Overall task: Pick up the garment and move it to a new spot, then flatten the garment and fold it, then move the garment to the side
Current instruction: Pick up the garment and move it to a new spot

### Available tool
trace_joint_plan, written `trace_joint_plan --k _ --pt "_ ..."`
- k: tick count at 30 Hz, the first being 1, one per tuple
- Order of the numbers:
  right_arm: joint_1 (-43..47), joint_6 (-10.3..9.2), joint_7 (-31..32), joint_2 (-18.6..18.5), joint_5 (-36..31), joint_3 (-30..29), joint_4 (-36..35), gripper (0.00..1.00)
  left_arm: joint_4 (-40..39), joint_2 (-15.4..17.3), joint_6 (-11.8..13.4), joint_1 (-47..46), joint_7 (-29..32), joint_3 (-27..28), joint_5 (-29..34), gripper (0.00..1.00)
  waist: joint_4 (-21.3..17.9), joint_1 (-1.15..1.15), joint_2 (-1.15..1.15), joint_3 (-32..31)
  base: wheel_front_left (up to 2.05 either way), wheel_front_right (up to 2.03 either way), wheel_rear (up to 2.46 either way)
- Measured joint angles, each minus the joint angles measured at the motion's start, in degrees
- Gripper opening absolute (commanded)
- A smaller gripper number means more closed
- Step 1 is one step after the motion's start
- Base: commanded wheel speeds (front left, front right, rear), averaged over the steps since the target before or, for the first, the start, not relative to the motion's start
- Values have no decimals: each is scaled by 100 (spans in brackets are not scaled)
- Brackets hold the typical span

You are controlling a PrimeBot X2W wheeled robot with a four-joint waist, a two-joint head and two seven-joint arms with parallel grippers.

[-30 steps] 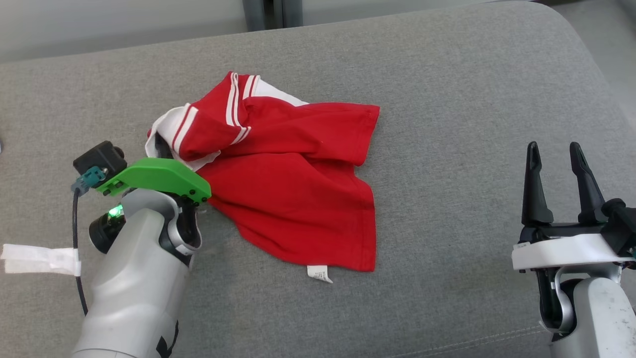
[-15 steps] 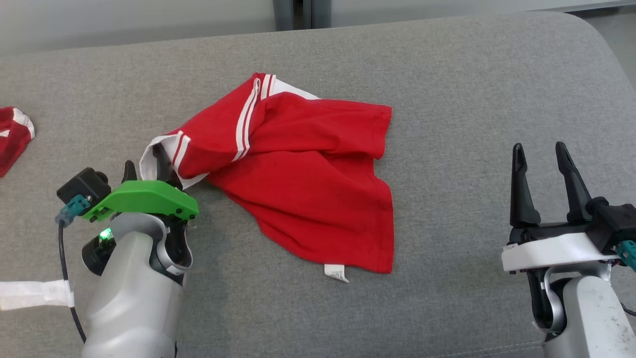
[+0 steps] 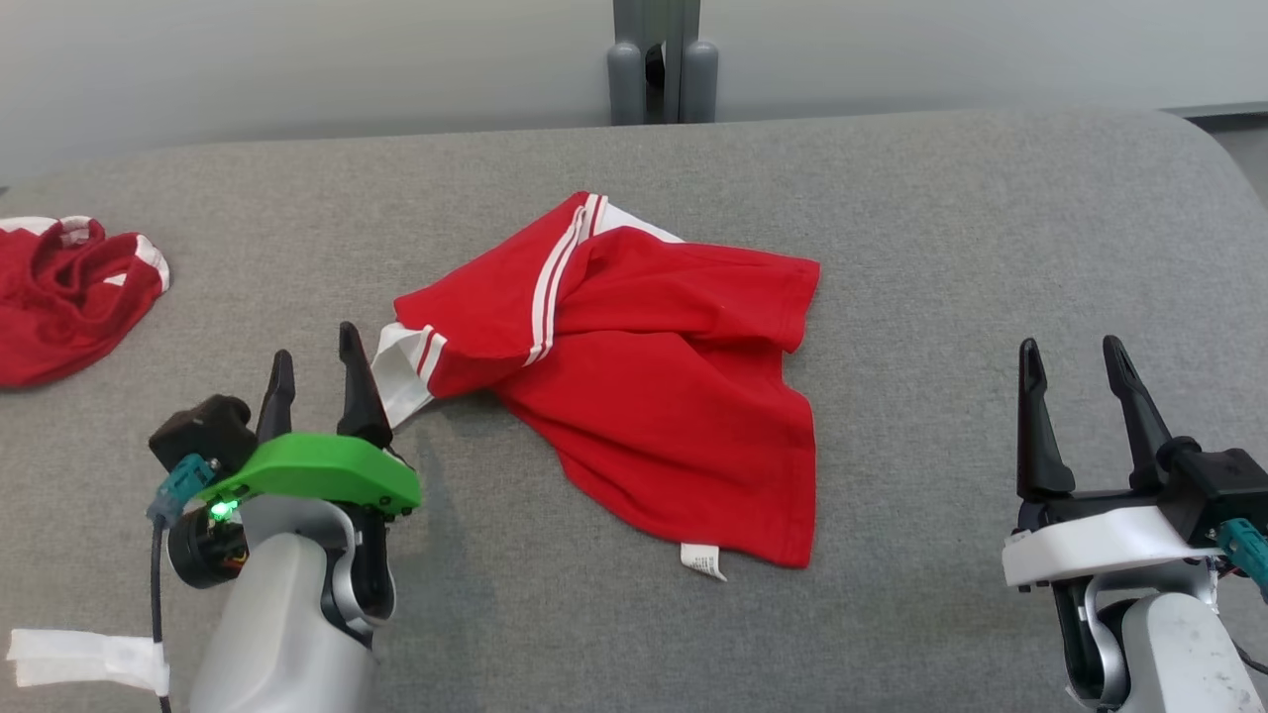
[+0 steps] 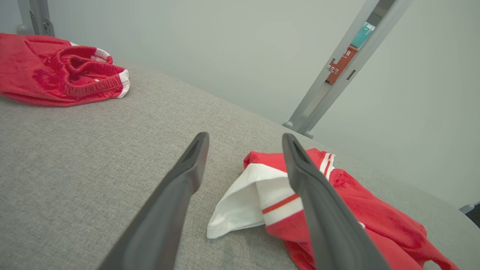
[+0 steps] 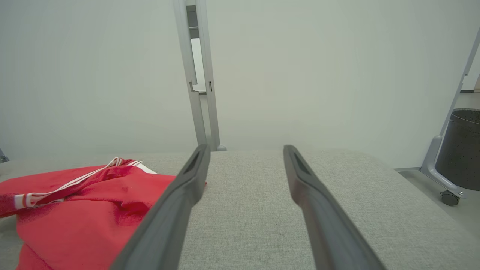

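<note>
Pale wall (image 5: 300, 75) backs the right wrist view; a dark bin (image 5: 463, 150) stands at right edge, contents hidden. Head view: second red garment (image 3: 59, 317) at upper left of grey padded surface (image 3: 941, 228); the crumpled red, white-striped garment (image 3: 674, 396) lies at centre. At lower left the left gripper (image 3: 315, 344) is spread, just beside the white cuff (image 3: 404, 366); at lower right the right gripper (image 3: 1070, 345) is spread, well apart. Left wrist view: white cuff at lower centre.

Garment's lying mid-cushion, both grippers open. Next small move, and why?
Probably start flattening: ease the left gripper forward, close its fingers on the white-trimmed corner beside them, and draw it outward. The red garment lies bunched, a striped fold lying across its body, and both grippers are open and empty; the right gripper stands well clear of the cloth.
</note>
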Motion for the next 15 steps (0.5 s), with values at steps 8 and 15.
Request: trace_joint_plan --k 8,15 --pt "218 0 0 0 -57 54 127 100 -896 26 -45 832 0 -286 812 100 165 0 0 -426 0 0 0" --pt "460 0 0 0 -86 190 224 100 -1478 144 -36 1593 0 -528 1313 100 229 0 0 -667 0 0 0"
